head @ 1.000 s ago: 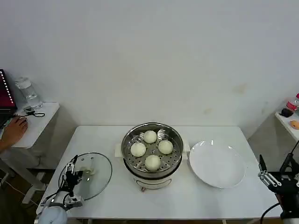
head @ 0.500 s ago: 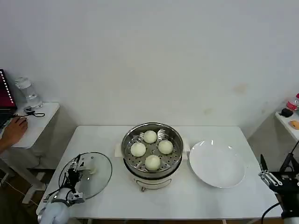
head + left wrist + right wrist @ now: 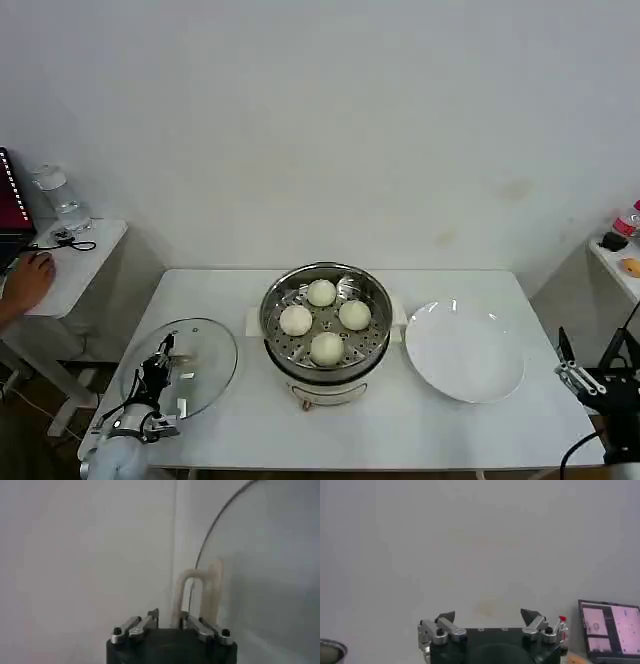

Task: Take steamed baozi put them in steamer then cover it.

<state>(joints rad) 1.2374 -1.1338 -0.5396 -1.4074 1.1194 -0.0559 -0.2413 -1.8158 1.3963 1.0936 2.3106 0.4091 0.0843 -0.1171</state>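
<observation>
Four baozi (image 3: 322, 319) are already sitting on the perforated tray inside the steamer (image 3: 326, 321), centre of the head view, and the plate (image 3: 465, 352) to its right is bare, so only the covering is left. Over the last second the left gripper (image 3: 161, 363), low at the left of the frame, has been drawing its fingers in around the handle (image 3: 196, 596) of the lid (image 3: 182, 366), and the glass is now tipping up off the table (image 3: 235, 430) rather than lying flat. In the left wrist view the jaws are narrowed close beside the pale handle; I judge the grasp made and the lift beginning. The right gripper (image 3: 488, 618) is parked at the lower right edge, jaws apart
</observation>
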